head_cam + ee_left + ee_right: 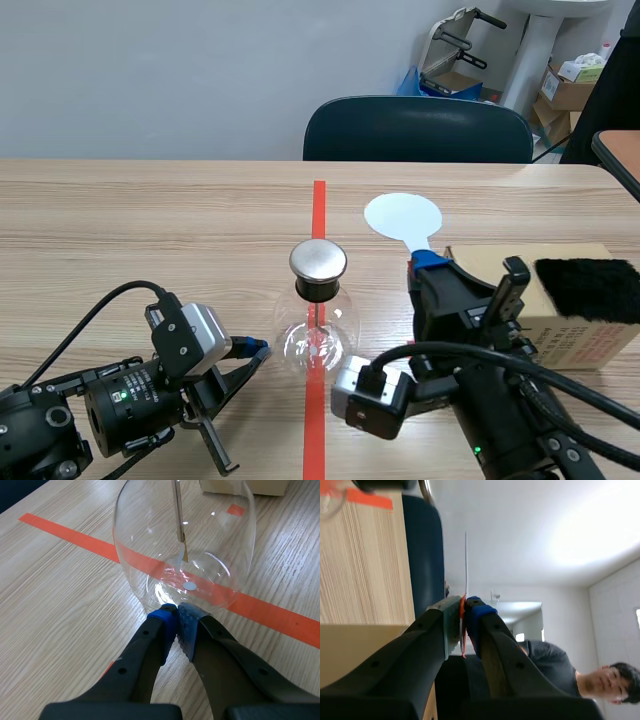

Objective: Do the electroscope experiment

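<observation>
The electroscope (318,320) is a clear glass flask with a round metal cap (318,260), standing on the red tape line at mid table. My left gripper (258,349) lies low on the table, shut, with its blue pads touching the flask's base (176,611). Inside the flask (210,540) a thin rod ends in small foil leaves (182,555). My right gripper (425,262) is raised to the right of the flask and shut on the handle of a flat white round paddle (402,216). In the right wrist view the paddle (466,560) shows edge-on between the fingers.
A cardboard box (575,330) with a black furry cloth (588,288) on top sits at the right, behind my right arm. A dark chair (418,130) stands at the table's far edge. A person (580,670) shows beyond the right gripper.
</observation>
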